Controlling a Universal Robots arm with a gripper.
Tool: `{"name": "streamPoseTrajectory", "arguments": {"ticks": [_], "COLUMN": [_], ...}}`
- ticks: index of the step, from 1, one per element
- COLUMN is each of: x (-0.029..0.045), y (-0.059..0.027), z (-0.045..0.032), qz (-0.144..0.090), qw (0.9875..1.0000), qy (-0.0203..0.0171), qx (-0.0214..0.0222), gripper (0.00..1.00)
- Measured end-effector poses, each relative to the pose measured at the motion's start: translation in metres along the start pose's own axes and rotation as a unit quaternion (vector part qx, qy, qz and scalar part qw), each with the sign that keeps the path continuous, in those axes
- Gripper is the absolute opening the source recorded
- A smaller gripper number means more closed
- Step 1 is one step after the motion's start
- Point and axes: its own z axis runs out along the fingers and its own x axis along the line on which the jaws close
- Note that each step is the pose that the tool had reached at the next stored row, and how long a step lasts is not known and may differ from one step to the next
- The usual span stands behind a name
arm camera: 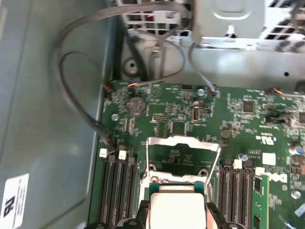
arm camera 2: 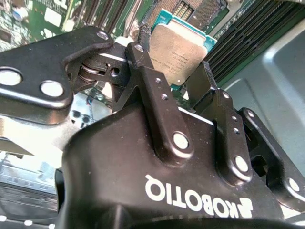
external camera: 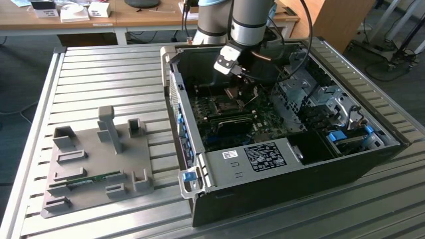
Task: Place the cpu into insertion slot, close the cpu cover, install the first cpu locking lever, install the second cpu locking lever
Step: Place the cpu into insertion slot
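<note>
While the cpu cover point(arm camera: 183, 141) stands raised, the cpu point(arm camera 2: 183, 50) is held clamped between the gripper point(arm camera 2: 170, 67) fingers just above the insertion slot point(arm camera 2: 193, 8).

Greens, greys and black inside the case

You see the cpu point(arm camera 2: 183, 47) dull silver-grey with a teal edge, the motherboard point(arm camera: 190, 119) green, the cpu cover point(arm camera: 183, 141) silvery, the memory slots point(arm camera: 116, 191) black, and the gripper point(arm camera 2: 169, 62) black with white lettering.

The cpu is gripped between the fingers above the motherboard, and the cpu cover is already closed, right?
Not quite: the cpu cover is open, swung back, as the first wrist view shows. The gripper does hold the cpu above the motherboard.
</note>
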Motion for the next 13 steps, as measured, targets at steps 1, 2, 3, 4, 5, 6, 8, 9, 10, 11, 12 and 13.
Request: {"name": "streamPoseTrajectory", "arguments": {"ticks": [1,2,3,4,5,6,8,9,10,11,12,13], "x": [0.0000,0.0000,0.0000,0.0000,0.0000,0.0000,0.0000,0.0000,0.0000,0.0000,0.0001,0.0001], "y": [0.0000,0.0000,-0.0001,-0.0001,-0.0002,-0.0002,-0.0002,-0.0002,-0.0002,-0.0002,-0.0002,-0.0002], "z": [0.0001,0.0003,0.0004,0.0004,0.0004,0.0004,0.0005,0.0004,0.0005,0.0005,0.0006,0.0006], "qz": [0.010,0.018,0.026,0.031,0.033,0.033,0.033,0.033,0.033,0.033,0.033,0.033], "qw": [1.0000,0.9998,0.9997,0.9995,0.9995,0.9995,0.9995,0.9995,0.9995,0.9995,0.9994,0.9994], "qy": [-0.0008,-0.0016,-0.0022,-0.0027,-0.0029,-0.0029,-0.0028,-0.0028,-0.0028,-0.0029,-0.0027,-0.0027], "qx": [-0.0002,-0.0004,-0.0005,-0.0006,-0.0006,-0.0006,-0.0007,-0.0006,-0.0007,-0.0002,0.0022,0.0048], "gripper": [0.54,0.54,0.54,0.54,0.54,0.54,0.54,0.54,0.54,0.54,0.54,0.54]}}
